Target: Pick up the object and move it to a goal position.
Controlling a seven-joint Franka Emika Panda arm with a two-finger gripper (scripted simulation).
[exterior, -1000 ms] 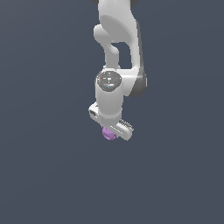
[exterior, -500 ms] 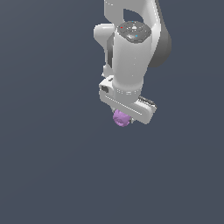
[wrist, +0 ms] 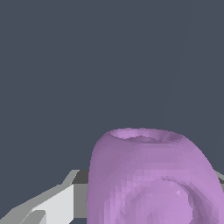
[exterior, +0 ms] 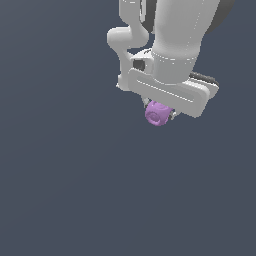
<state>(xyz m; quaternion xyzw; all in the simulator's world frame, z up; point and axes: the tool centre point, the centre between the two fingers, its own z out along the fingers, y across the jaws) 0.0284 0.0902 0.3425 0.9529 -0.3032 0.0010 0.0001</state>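
In the exterior view the white Panda arm (exterior: 175, 35) comes down from the upper edge, right of centre, and ends in a broad white gripper (exterior: 161, 113) whose body sits tilted, its lower edge sloping down toward the exterior view's right. Tucked just under that body is the object (exterior: 158, 113), a small light-purple rounded lump, narrower than the gripper above it, with 1 round dimple facing outward on its lower face. It hangs in the air against the plain dark grey-blue background (exterior: 65, 180), touching nothing but the gripper. A short grey fingertip (exterior: 172, 115) shows pressed against the object's side toward the exterior view's right; the opposite finger shows too, at the object's upper left, below the gripper body. The wrist view is filled in its lower half by the same purple object (wrist: 148, 179) seen very close: a domed shape with a shallow flattened hollow at its far end and a large round raised ring or dimple on the near face. A white and grey finger (wrist: 52, 203) lies right against one flank of it, and a sliver of grey shows at the other flank, so the jaws are closed onto the object and carrying it.
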